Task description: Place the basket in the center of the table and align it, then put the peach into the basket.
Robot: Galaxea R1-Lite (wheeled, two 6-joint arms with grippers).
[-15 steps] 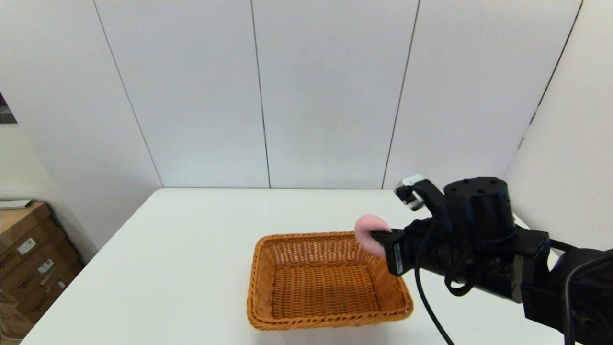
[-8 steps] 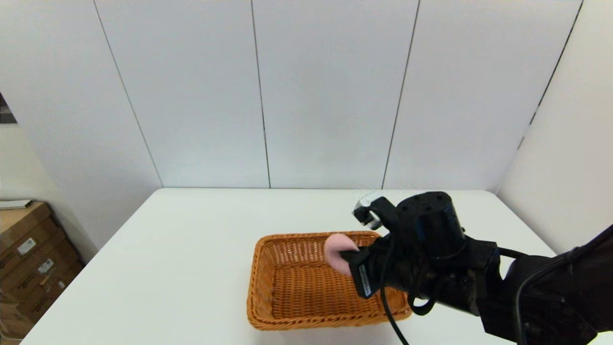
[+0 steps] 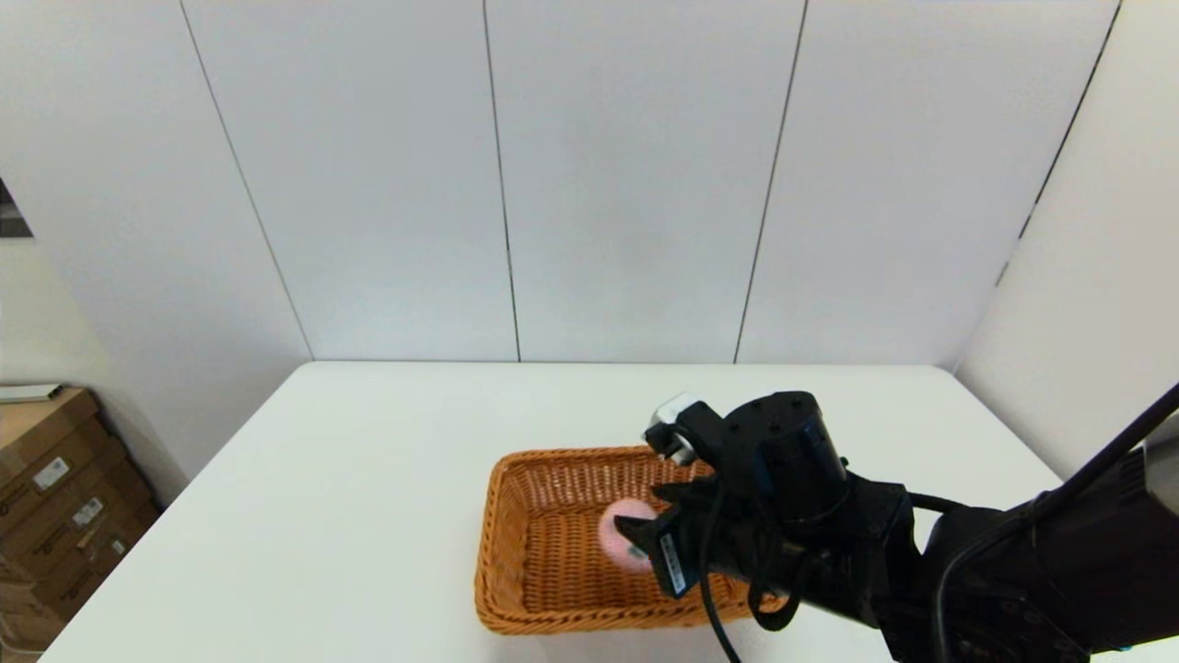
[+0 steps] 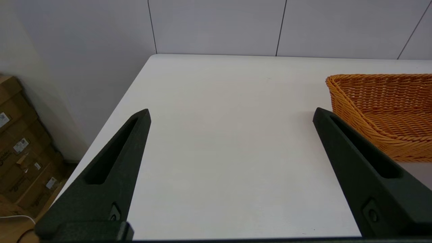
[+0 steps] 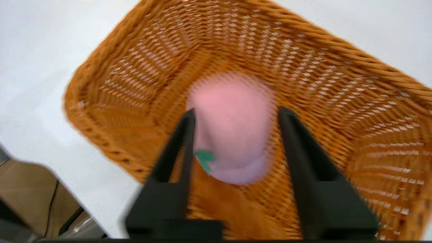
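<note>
The orange-brown woven basket [image 3: 502, 516] sits on the white table [image 3: 368, 479], near its front middle. My right gripper [image 3: 637, 543] reaches in from the right and hangs above the basket, opening to let go of the pink peach [image 3: 623, 527]. In the right wrist view the peach [image 5: 233, 128], with its green leaf mark, lies between the two black fingers [image 5: 175, 158] of the right gripper [image 5: 236, 111], above the basket [image 5: 303, 50] floor. My left gripper [image 4: 232, 112] stands open over bare table [image 4: 219, 101] left of the basket [image 4: 371, 87], holding nothing.
Cardboard boxes [image 3: 55, 488] are stacked on the floor past the table's left edge. White wall panels close off the back and the right side. Bare tabletop lies left of and behind the basket.
My right arm has carried the peach leftward and down, from above the basket's far right corner to above the middle of the basket. The basket has stayed in place.
</note>
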